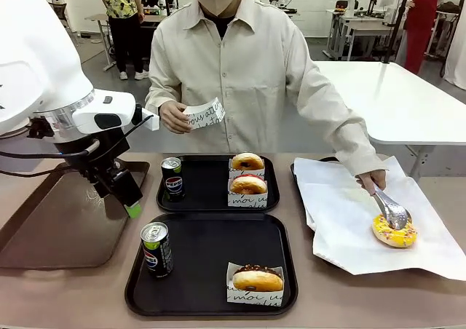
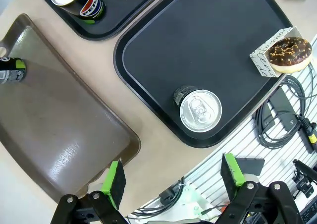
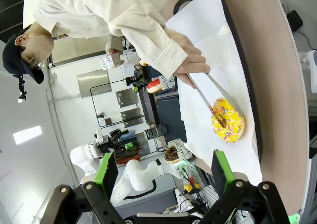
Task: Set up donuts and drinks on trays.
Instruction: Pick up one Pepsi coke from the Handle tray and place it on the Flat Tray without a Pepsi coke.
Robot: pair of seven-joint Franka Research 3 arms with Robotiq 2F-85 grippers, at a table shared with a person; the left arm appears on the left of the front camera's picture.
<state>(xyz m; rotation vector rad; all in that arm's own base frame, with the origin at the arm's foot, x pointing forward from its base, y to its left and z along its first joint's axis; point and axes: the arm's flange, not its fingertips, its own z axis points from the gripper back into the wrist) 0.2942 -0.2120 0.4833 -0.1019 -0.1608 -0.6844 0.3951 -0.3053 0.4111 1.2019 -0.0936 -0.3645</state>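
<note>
Both trays (image 1: 207,231) sit edge to edge.

White rounded left arm (image 1: 44,67), black hand (image 1: 125,192) with green pads, person (image 1: 247,67) in cream buttoned shirt

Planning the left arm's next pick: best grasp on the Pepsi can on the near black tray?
Probably the can by its side wall at mid-height, left gripper coming from the left: it stands upright at the near tray's left edge, with bare tray around it and the sleeved donut far right.
</note>
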